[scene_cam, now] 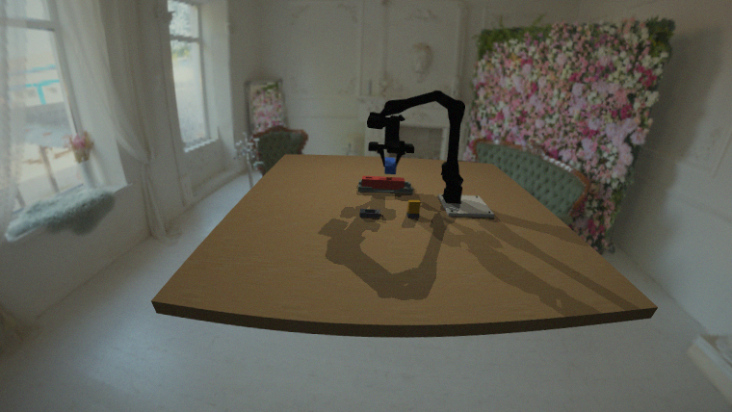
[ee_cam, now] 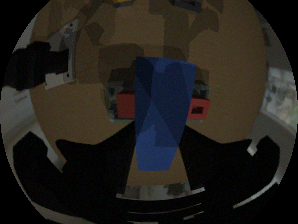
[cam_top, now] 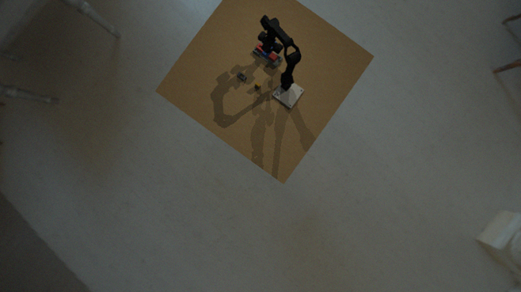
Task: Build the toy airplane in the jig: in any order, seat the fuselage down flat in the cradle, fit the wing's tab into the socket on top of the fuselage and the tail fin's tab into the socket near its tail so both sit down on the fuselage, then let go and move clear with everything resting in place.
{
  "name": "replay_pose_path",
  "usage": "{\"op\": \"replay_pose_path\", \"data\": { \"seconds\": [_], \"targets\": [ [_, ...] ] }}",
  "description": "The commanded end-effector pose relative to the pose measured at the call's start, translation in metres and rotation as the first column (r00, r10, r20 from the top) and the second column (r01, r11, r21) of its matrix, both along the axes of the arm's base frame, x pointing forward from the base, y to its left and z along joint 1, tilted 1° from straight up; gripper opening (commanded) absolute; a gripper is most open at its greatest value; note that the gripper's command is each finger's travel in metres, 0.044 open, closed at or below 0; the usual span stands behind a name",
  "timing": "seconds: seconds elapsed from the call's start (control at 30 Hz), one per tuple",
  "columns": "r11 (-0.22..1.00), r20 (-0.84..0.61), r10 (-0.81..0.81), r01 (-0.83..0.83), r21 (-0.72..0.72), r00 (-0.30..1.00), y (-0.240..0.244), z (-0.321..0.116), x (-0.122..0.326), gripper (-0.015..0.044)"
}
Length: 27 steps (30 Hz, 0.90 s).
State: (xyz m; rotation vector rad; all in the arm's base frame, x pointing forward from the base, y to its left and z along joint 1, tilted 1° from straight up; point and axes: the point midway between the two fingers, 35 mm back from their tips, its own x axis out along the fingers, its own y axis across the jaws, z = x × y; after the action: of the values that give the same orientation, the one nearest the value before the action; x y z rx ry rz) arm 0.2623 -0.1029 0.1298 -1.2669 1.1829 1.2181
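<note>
The red fuselage (cam_top: 272, 57) (scene_cam: 379, 182) (ee_cam: 126, 105) lies lengthwise in the grey cradle (scene_cam: 405, 191) (ee_cam: 201, 90) and looks level. A small dark socket shows near its right end in the wrist view. My gripper (scene_cam: 390, 162) (ee_cam: 156, 124) is shut on the blue wing (scene_cam: 390, 167) (ee_cam: 162, 100). The wing is crosswise over the middle of the fuselage, with a visible gap below it in the exterior view. It hides the middle socket from the wrist view; its tab cannot be made out. The yellow tail fin (cam_top: 257, 86) (scene_cam: 414, 205) stands upright in a small dark holder.
A dark grey holder block (cam_top: 241, 76) (scene_cam: 369, 213) (ee_cam: 188, 4) lies near the fin, on the same side of the cradle. The arm's white base plate (cam_top: 288, 97) (scene_cam: 472, 206) (ee_cam: 71, 55) is on the table (cam_top: 201, 78) (scene_cam: 286, 276).
</note>
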Motion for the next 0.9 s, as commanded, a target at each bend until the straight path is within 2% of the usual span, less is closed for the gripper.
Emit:
{"op": "replay_pose_path", "data": {
  "seconds": [0.0, 0.53, 0.87],
  "targets": [
    [1.000, 0.002, 0.003, -0.003, -0.005, 1.000, -0.001, -0.006, 0.000, 0.0195],
    [1.000, 0.001, 0.003, -0.003, -0.005, 1.000, -0.002, -0.031, 0.001, 0.0195],
    [1.000, 0.001, 0.003, -0.003, -0.005, 1.000, -0.002, -0.032, 0.001, 0.0195]
  ]
}}
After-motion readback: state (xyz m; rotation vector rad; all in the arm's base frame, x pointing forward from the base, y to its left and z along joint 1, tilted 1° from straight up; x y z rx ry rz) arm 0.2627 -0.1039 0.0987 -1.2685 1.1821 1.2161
